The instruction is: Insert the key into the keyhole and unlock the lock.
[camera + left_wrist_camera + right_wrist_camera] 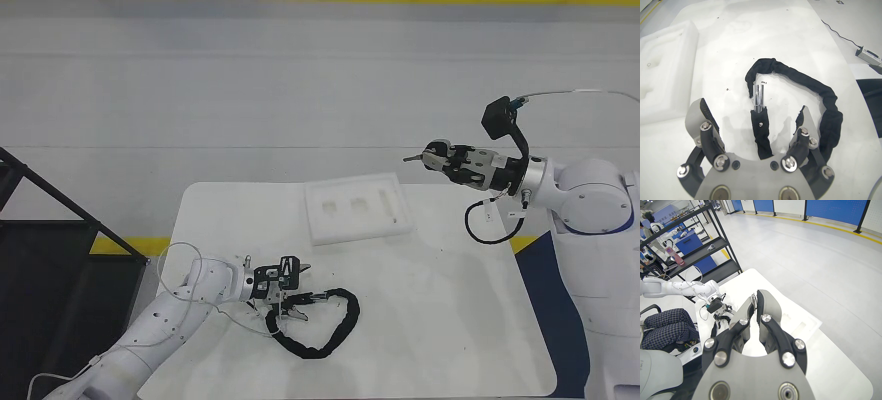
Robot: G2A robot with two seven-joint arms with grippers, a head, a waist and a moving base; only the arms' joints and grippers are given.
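A black fabric-sleeved chain lock lies curled on the white table. Its chrome cylinder end sticks out of the sleeve. My left gripper is open and low over the table, its fingers on either side of the sleeved end just behind the cylinder, not touching it. From above, that gripper sits at the near left by the lock. My right gripper is held high beyond the table's far right edge, shut on a small metal key pinched between its pads.
A white foam tray with shallow recesses rests at the table's back centre, and its corner lies close beside my left gripper. A black shelf rack stands left of the table. A seated person's checked trouser legs are near the table.
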